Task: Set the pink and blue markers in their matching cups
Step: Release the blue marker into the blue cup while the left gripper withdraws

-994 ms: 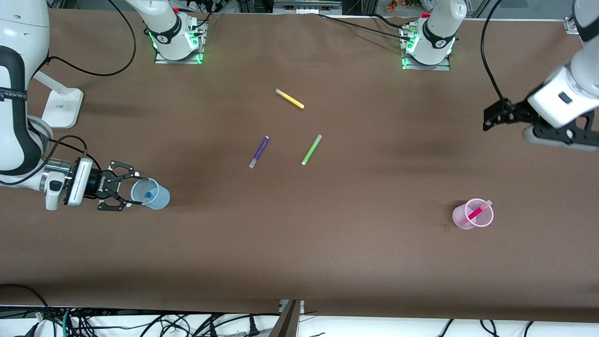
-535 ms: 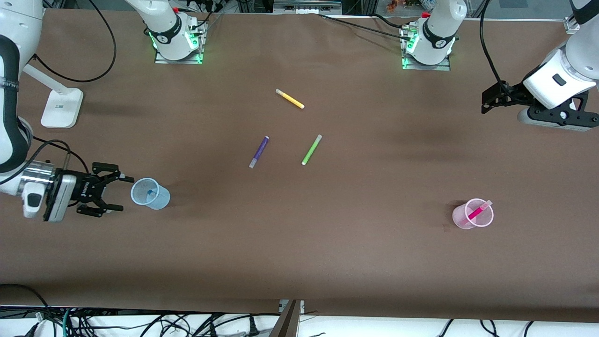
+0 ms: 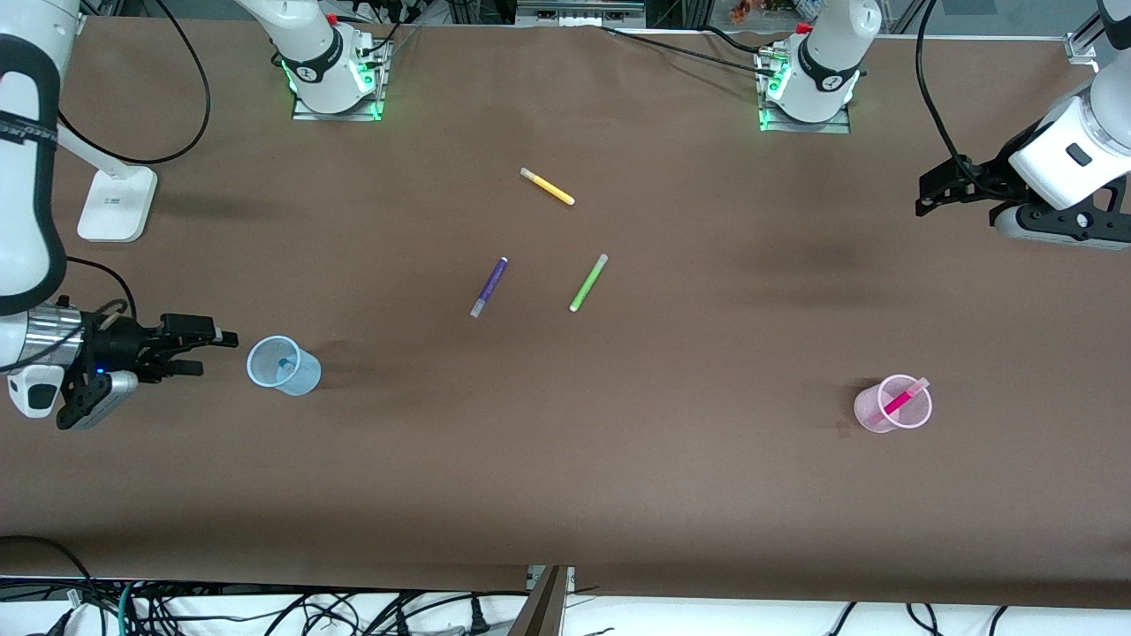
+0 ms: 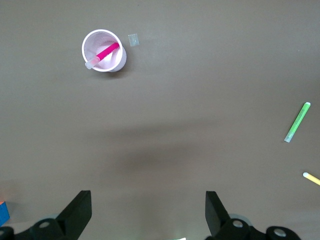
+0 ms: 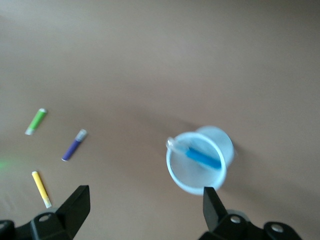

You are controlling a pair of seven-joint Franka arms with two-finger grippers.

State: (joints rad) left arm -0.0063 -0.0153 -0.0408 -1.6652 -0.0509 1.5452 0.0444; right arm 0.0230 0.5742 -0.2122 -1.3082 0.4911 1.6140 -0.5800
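The pale blue cup (image 3: pixel 284 365) stands toward the right arm's end of the table with the blue marker (image 3: pixel 283 363) inside it; both also show in the right wrist view, cup (image 5: pixel 198 161) and marker (image 5: pixel 204 157). My right gripper (image 3: pixel 208 349) is open and empty beside that cup, apart from it. The pale pink cup (image 3: pixel 892 403) holds the pink marker (image 3: pixel 903 399); the left wrist view shows the cup (image 4: pixel 104 50) and marker (image 4: pixel 104 54) too. My left gripper (image 3: pixel 938 194) is open and empty, up near the left arm's end of the table, well away from the pink cup.
A purple marker (image 3: pixel 489 286), a lime-green marker (image 3: pixel 588 283) and a yellow marker (image 3: pixel 548 186) lie mid-table. A white stand (image 3: pixel 115 203) sits near the right arm. The arm bases (image 3: pixel 336 84) stand along the table's top edge.
My right gripper has drawn back from the blue cup, leaving the blue marker in it. My left gripper has shifted slightly and stays near its end of the table.
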